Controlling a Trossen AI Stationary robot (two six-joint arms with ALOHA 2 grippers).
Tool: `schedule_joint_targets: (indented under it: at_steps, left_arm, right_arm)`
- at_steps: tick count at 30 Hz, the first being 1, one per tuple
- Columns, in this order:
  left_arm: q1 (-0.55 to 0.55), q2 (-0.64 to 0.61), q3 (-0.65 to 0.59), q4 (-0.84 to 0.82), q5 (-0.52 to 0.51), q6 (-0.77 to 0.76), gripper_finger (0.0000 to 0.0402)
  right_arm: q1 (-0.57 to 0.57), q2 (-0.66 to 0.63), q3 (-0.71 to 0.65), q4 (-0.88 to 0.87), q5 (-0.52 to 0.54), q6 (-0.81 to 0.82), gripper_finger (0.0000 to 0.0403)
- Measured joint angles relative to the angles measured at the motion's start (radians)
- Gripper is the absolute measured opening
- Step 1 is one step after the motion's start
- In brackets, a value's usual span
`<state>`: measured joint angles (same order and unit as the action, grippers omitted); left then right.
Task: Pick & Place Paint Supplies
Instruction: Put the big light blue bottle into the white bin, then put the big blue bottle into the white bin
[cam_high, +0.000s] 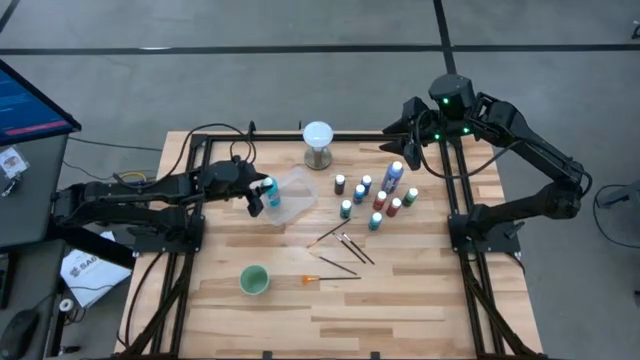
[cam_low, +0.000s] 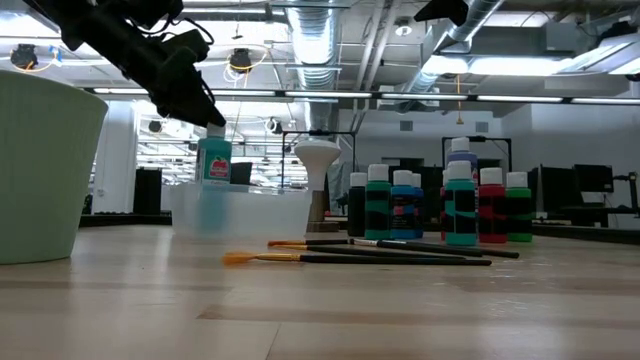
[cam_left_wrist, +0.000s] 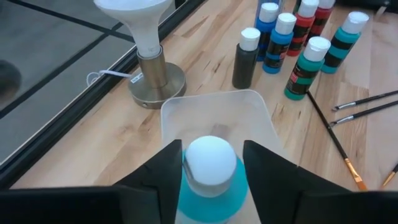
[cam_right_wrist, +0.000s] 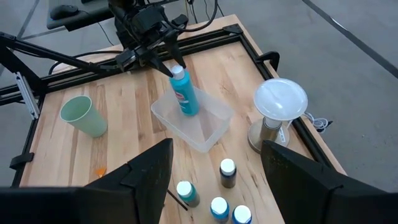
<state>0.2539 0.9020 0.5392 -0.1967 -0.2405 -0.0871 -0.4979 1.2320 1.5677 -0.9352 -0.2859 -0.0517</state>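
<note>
A teal paint bottle (cam_left_wrist: 211, 186) with a white cap stands in a clear plastic bin (cam_left_wrist: 214, 106) at the table's left middle, its base on the bin's floor (cam_right_wrist: 189, 112). My left gripper (cam_left_wrist: 211, 158) is open, one finger on each side of the cap with a narrow gap on both sides; it reaches in from the table's left (cam_high: 262, 195). My right gripper (cam_right_wrist: 214, 168) hangs open high over the far right (cam_high: 405, 135) with nothing in it. Several other bottles (cam_high: 375, 195) stand in a cluster right of centre. Thin brushes (cam_high: 345, 250) lie on the table nearer the front.
A white globe on a metal stand (cam_high: 318, 143) sits just beyond the bin. A pale green cup (cam_high: 254, 279) stands near the front left. An orange-tipped brush (cam_high: 330, 277) lies right of the cup. Black frame rails (cam_high: 190, 200) run along both table sides.
</note>
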Motion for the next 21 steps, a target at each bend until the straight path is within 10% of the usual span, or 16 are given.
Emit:
schedule_joint_targets:
  at_steps: [21]
  left_arm:
    - [0.000,-0.247,0.000,0.049,-0.043,-0.028,0.0230]
  right_arm:
    - [-0.002,0.021,0.000,-0.141,0.277,0.043,0.0241]
